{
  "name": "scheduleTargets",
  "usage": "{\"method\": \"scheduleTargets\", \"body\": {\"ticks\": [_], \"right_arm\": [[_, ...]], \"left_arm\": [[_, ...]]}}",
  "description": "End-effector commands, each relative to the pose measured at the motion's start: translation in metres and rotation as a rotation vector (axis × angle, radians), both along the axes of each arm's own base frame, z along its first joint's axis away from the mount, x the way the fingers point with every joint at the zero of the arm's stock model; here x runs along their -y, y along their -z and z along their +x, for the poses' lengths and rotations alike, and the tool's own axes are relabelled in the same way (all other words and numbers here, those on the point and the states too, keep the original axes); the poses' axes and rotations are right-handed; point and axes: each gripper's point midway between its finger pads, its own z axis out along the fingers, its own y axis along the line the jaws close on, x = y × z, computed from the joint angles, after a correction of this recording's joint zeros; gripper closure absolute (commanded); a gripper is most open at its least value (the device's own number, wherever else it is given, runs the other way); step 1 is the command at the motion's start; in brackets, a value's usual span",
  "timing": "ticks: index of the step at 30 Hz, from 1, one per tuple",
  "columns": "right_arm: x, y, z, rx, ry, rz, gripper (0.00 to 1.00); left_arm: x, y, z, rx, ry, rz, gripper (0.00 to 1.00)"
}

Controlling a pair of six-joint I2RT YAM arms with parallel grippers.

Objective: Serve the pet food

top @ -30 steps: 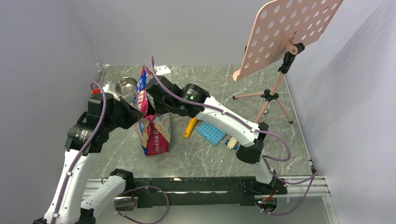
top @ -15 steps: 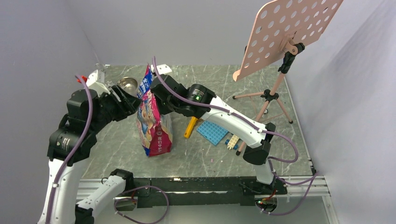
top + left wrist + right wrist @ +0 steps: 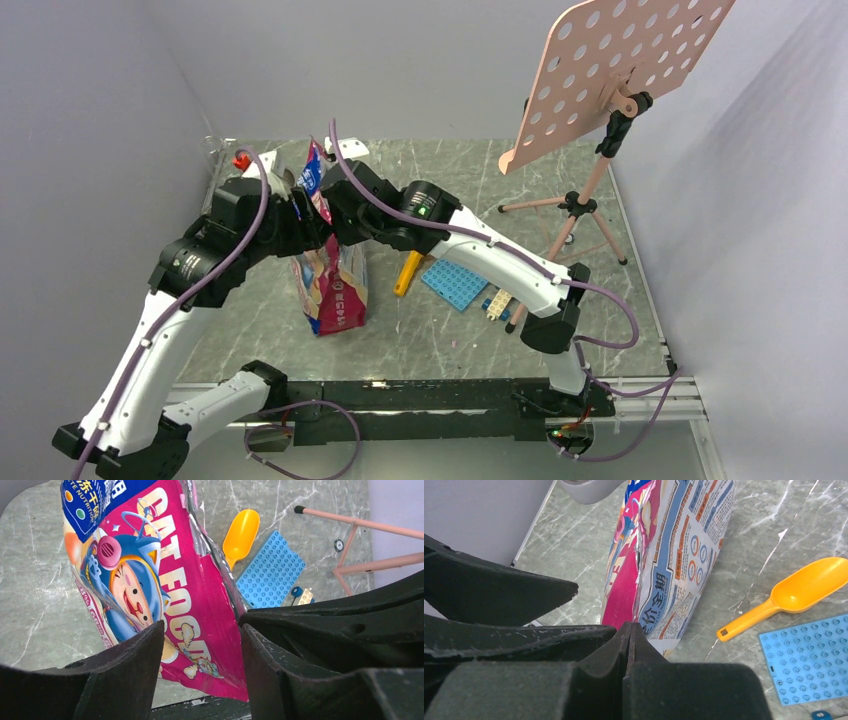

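The right pincer [image 3: 629,630] is pressed fully together, nipping the top edge of the pink pouch [image 3: 330,285]; the pouch hangs down from that grip and stands upright on the marbled bench [image 3: 450,175]. The left pincer [image 3: 201,624] stands wide at the other side of the pouch's top, holding nothing; the printed pink face shows through the gap between its black fingers [image 3: 125,675].

The pet food is hidden inside the pouch (no pellet shows in any view); a strip of silver lining runs along the pouch's edge just below the right pincer. From overhead the two arms crowd together over the pouch and cover its mouth.

Past the pouch from the left pincer, an orange scoop [image 3: 241,532] lies flat on the bench; just beside it, not touching, is a blue studded plate [image 3: 270,572], with a few small bricks [image 3: 495,305] at its corner. Farther off in the same direction, well apart from both pincers, stands a pink tripod stand [image 3: 575,205] carrying a tilted perforated board [image 3: 620,70]. On the opposite side of the pouch from the right pincer, a rounded grey rim [image 3: 586,486] sits near the wall, only partly in frame.
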Motion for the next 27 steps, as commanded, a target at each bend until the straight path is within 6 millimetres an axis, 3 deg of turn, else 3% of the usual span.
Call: {"method": "scheduleTargets", "body": {"ticks": [1,6,8,10,15,18,23,27], "right_arm": [[-0.002,-0.017,-0.005,0.002,0.004,0.065,1.0],[-0.007,-0.004,-0.004,-0.023,0.016,0.044,1.0],[-0.009,0.002,-0.003,-0.032,0.025,0.039,1.0],[-0.013,0.006,-0.002,-0.037,0.029,0.036,1.0],[-0.025,0.019,0.001,-0.053,0.033,0.032,1.0],[-0.037,0.026,0.0,-0.073,0.018,0.045,0.85],[-0.048,0.015,0.002,-0.043,-0.028,0.083,0.58],[-0.055,0.008,0.003,-0.025,-0.079,0.143,0.49]], "left_arm": [[-0.002,0.0,0.011,0.044,-0.025,0.039,0.38],[-0.014,0.033,0.02,-0.001,-0.067,0.143,0.32],[-0.023,0.045,0.022,-0.024,-0.087,0.203,0.35],[-0.028,0.043,0.02,-0.013,-0.093,0.212,0.48],[-0.027,0.018,0.013,0.068,-0.085,0.148,0.89],[-0.019,0.003,0.007,0.124,-0.062,0.062,1.0],[-0.012,-0.014,0.003,0.182,-0.023,0.011,1.0],[-0.006,-0.021,0.001,0.198,0.007,-0.02,1.0]]}}
